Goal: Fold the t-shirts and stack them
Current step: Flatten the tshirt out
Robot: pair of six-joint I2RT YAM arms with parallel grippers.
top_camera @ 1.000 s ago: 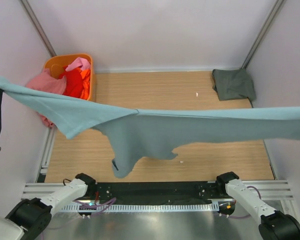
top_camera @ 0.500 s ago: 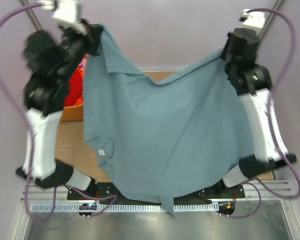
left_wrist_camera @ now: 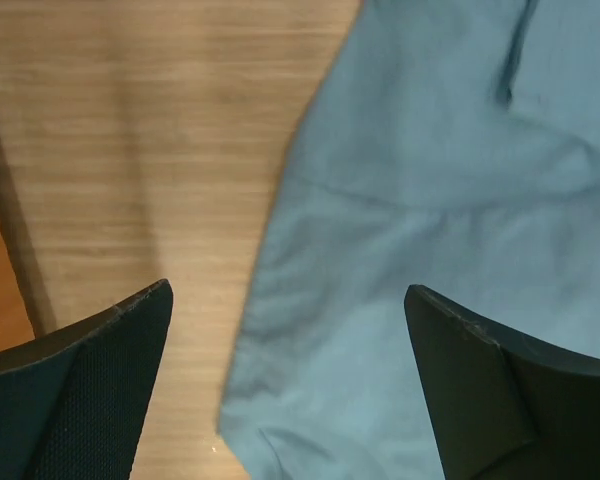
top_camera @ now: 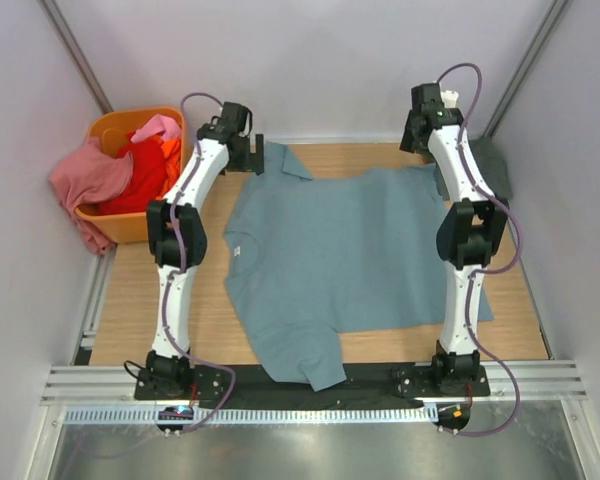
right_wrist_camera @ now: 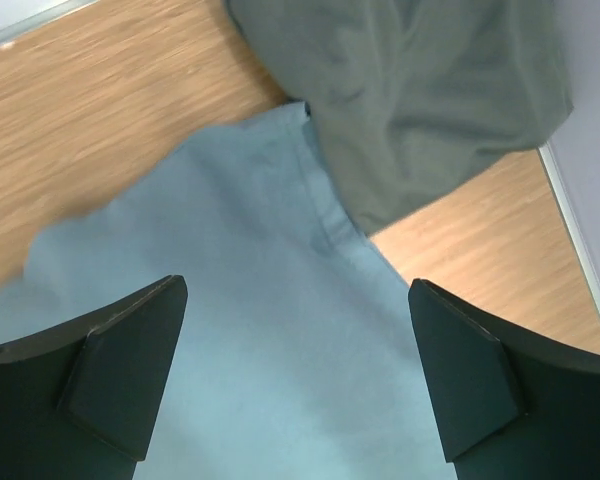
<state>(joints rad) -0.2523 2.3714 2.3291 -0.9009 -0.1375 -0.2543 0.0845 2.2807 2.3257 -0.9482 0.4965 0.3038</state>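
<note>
- Showing the blue-teal t-shirt (top_camera: 350, 260) spread flat mid-table (top_camera: 205, 320), collar toward 9 o'clock, one sleeve reaching the 6 o'clock edge.
- Holding the left gripper (top_camera: 248, 155) over its 11 o'clock corner, fingers (left_wrist_camera: 100, 380) wide apart, gripping nothing.
- Holding the right gripper (top_camera: 420, 135) over its 1 o'clock corner, equally spread, empty.
- Finding the dark grey-green t-shirt (top_camera: 492, 170) at 2 o'clock, touching blue-teal cloth.
- Finding pink t-shirt (top_camera: 90, 175), red t-shirt (top_camera: 140, 170) and orange t-shirt (top_camera: 170, 155) at 10 o'clock in the basket (top_camera: 110, 128).
</note>
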